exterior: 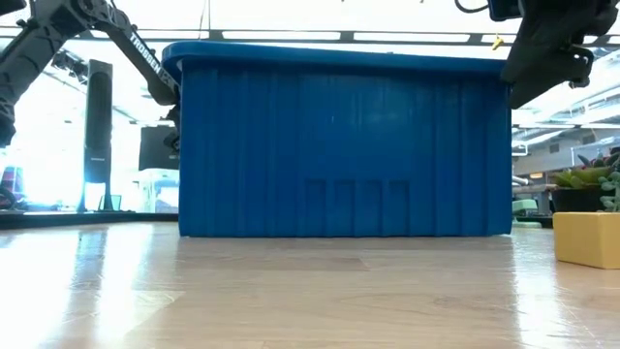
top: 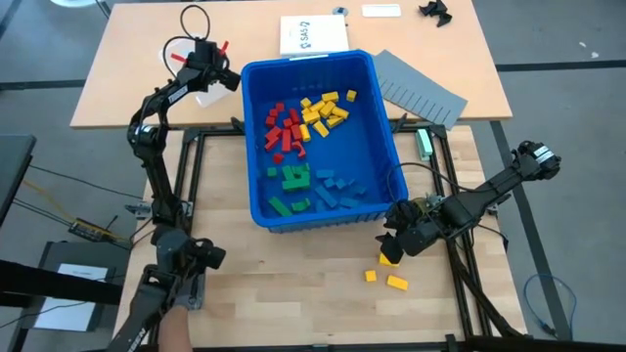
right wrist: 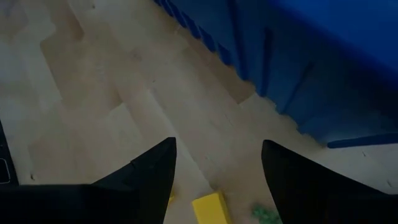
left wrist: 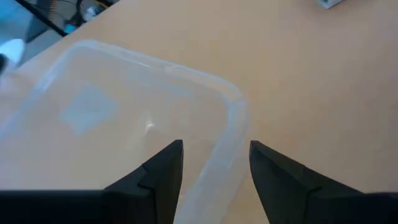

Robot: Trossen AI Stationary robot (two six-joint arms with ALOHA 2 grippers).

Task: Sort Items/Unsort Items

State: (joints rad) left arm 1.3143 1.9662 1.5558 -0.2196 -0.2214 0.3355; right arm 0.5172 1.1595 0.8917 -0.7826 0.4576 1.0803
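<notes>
Here, at the upper left of the high view, the left gripper point(top: 231, 80) is held with fingers apart astride the rim of a clear plastic container point(left wrist: 124, 118); if lowered askew, that rim could be nudged away. In the frame's middle, sorted toy blocks point(top: 293, 122) lie in the blue bin point(top: 381, 117). At lower right, the right gripper point(top: 394, 244) hangs with fingers spread above a loose yellow block point(right wrist: 210, 206), lying between the fingers but untouched.
</notes>
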